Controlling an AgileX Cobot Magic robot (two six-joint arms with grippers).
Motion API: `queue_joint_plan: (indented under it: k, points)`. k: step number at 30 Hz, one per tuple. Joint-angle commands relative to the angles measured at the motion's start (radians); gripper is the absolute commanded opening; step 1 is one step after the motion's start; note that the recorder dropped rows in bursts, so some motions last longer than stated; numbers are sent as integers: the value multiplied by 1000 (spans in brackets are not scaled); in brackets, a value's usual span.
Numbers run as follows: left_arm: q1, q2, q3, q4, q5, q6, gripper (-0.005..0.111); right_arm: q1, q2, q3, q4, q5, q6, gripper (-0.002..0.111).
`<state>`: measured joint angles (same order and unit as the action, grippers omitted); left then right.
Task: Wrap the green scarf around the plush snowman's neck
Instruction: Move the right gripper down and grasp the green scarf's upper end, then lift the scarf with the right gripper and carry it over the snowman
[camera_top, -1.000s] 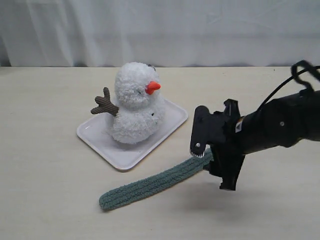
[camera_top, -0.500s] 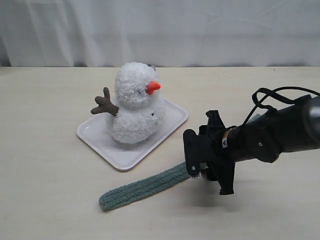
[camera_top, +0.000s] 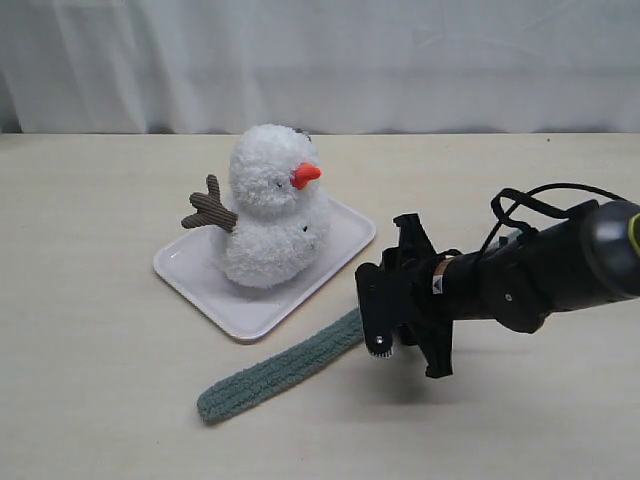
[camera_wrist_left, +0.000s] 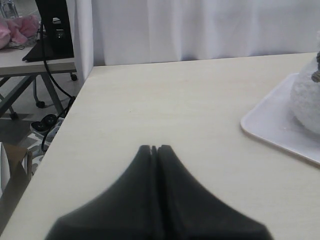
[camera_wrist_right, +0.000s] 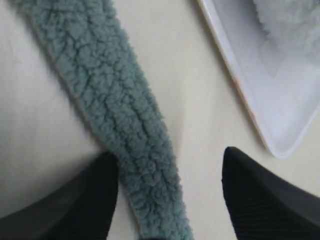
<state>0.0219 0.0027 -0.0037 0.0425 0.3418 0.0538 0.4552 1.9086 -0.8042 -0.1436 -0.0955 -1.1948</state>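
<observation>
1. Two fingers of the right gripper (camera_wrist_right: 167, 155) stand apart, with nothing pinched between them.
2. Between those open jaws runs the green scarf (camera_wrist_right: 115, 100). It lies flat on the table (camera_top: 100, 380) and sits closer to one finger (camera_wrist_right: 90, 195), which it seems to touch, than to the other.
3. From the jaws the strip stretches out ahead of the fingertips. In the exterior view the green scarf (camera_top: 280, 368) ends in a rounded tip well away from the right gripper (camera_top: 405, 340); its other end is hidden by the gripper and arm.
4. Beyond the farther finger, across a strip of bare table, is a corner of the white tray (camera_wrist_right: 260, 100).
5. On the tray (camera_top: 200, 275) sits the plush snowman (camera_top: 270, 215), upright. It is near the jaws but apart from them and from the scarf.
6. One more gripper, the left gripper (camera_wrist_left: 154, 147), has its jaws pressed together on nothing, above bare table.
7. Ahead of those closed tips and off to one side are the tray's edge (camera_wrist_left: 270, 125) and part of the snowman (camera_wrist_left: 307, 100).
</observation>
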Motion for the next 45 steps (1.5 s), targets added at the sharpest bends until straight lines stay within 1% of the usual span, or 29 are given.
queue_joint_plan:
  k: [1, 4, 7, 9, 15, 20, 22, 26, 32, 35, 38, 45]
  points:
    - [1, -3, 4, 0, -11, -2, 0, 2, 46, 2, -7, 29, -8, 39]
    - [1, -3, 4, 0, -11, -2, 0, 2, 65, 2, -7, 29, 4, 22]
    - [1, -3, 4, 0, -11, -2, 0, 2, 65, 2, -7, 29, 4, 9]
    - [1, -3, 4, 0, -11, -2, 0, 2, 64, 2, -7, 25, 4, 4]
    - [1, -3, 4, 0, -11, -2, 0, 2, 8, 2, 24, 30, 6, 4]
    - [1, -3, 4, 0, -11, -2, 0, 4, -93, 2, 32, 115, 6, 4]
    - [1, -3, 4, 0, -11, -2, 0, 14, -148, 2, 32, 162, 6, 4]
    - [1, -3, 4, 0, -11, -2, 0, 63, -255, 2, 32, 192, 6, 4]
    - [1, -3, 4, 0, -11, -2, 0, 140, -415, 2, 32, 140, 2, 4]
    - [1, -3, 4, 0, -11, -2, 0, 140, -485, 2, 32, 84, 17, 4]
    - [1, -3, 4, 0, -11, -2, 0, 140, -549, 2, 32, 47, 82, 4]
    - [1, -3, 4, 0, -11, -2, 0, 140, -646, 2, 32, 31, 163, 4]
